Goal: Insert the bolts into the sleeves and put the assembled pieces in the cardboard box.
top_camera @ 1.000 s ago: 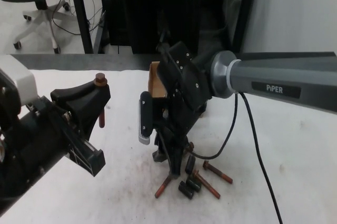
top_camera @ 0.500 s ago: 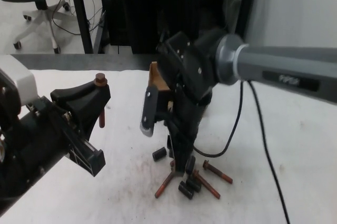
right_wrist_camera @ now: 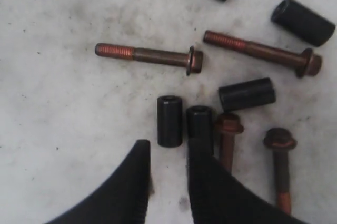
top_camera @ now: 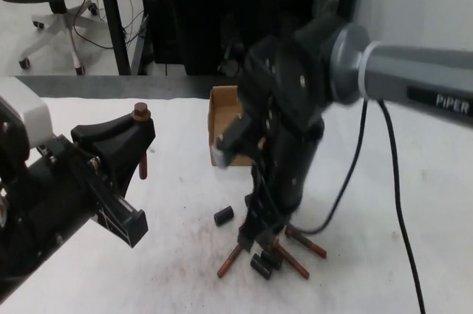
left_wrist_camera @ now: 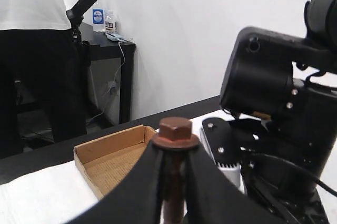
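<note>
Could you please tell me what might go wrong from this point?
Two sleeves and a loose bolt lie packed together under the right end effector, so it might nudge or pinch a neighbour. The left end effector grips its bolt just below the head, so the bolt could tilt during insertion.

The cardboard box behind, loose parts in front.
The box stands far back on the bench; before it bolts and sleeves lie under the right gripper, one sleeve apart to their left. Left of the box the left gripper holds a bolt upright.
</note>
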